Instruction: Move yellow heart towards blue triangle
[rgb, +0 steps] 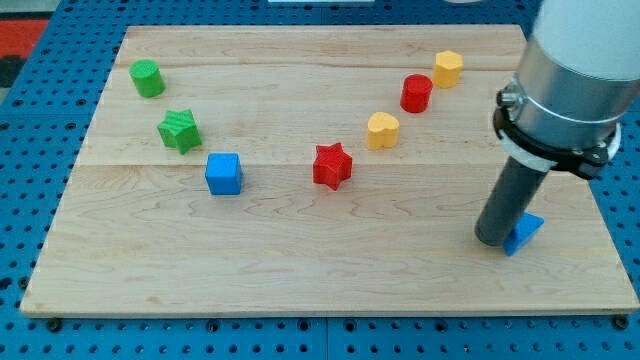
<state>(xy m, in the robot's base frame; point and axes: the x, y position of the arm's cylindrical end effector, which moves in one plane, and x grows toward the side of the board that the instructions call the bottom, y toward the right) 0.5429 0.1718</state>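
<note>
I read no writing, brand or label anywhere in the view, and I see no containers; everything sits loose on the wooden surface (300, 260), which rests on a blue pegboard (40, 130).

My arm has no jaws, only the dark rod, so there is nothing to part or close. My tip (497, 240) stands at the view's lower right, touching or just beside the blue triangle (525, 232), which pokes out from behind the rod on its right side.

The yellow heart (382, 129) lies up and to the view's left of my tip, well apart from it and from the blue triangle. The red star (332, 165) is just down-left of the heart, and the red cylinder (416, 93) just up-right of it. Beyond that sits a second yellow block (448, 68), its shape unclear to me.

On the view's left I see a green cylinder (147, 78), a green star (180, 131) below it, and a blue cube (224, 173) lower still.
</note>
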